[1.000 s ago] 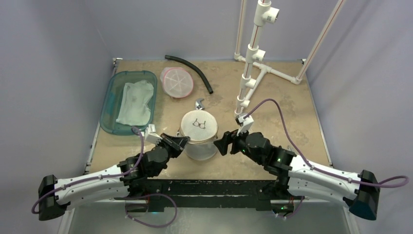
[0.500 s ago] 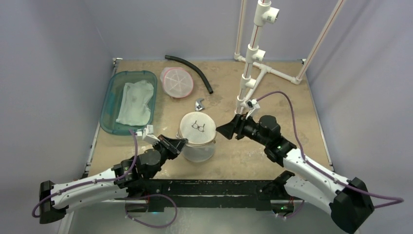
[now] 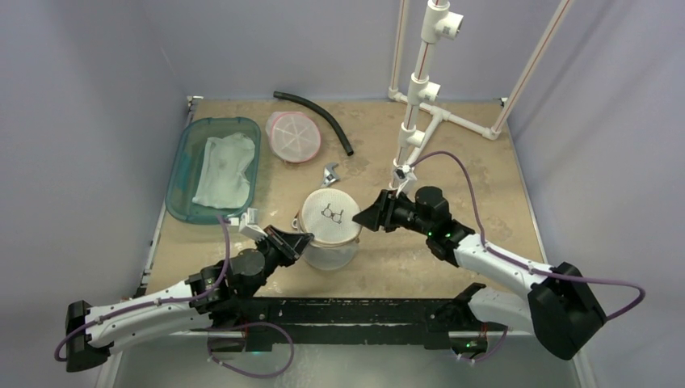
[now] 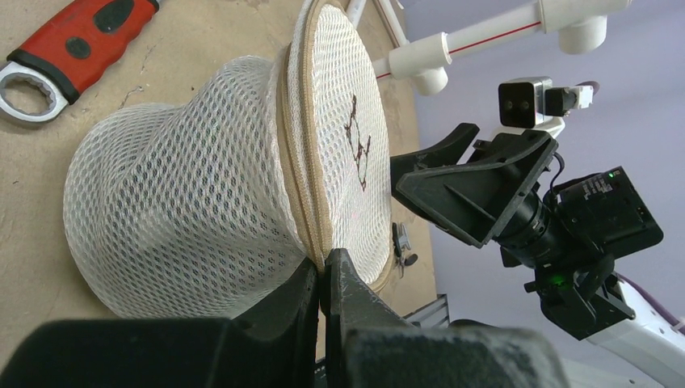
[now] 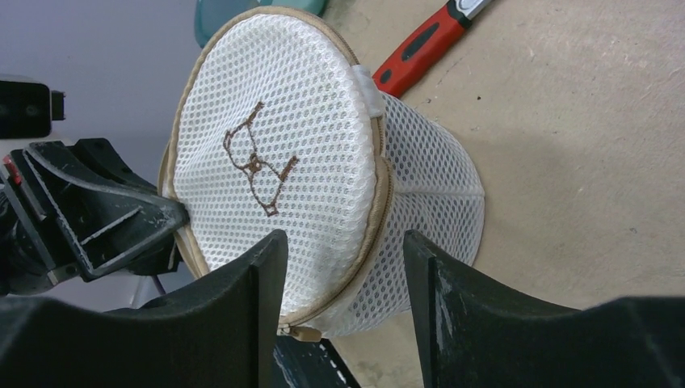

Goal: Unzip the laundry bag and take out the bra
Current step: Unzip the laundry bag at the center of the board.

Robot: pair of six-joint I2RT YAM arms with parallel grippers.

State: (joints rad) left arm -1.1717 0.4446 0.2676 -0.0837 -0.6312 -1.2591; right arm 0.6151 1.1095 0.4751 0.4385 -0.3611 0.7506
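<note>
Left gripper (image 4: 325,260): fingers pressed together, tips set against the beige zip seam of the laundry bag (image 4: 186,218); a pinch cannot be confirmed. Right gripper (image 5: 343,242): fingers held apart, the bag's lid edge framed between them. Bag stood mid-desk (image 3: 485,178), zipped. Red-handled wrench (image 4: 73,40) lain nearby.

White mesh laundry bag (image 5: 428,178) — tan zip trim (image 5: 380,212), brown emblem (image 5: 258,162).

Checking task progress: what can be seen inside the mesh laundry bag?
None of the contents show. The mesh laundry bag is zipped, its tan zipper closed wherever visible, and the white mesh hides whatever is inside. Only a brown bra emblem on the lid shows.
</note>
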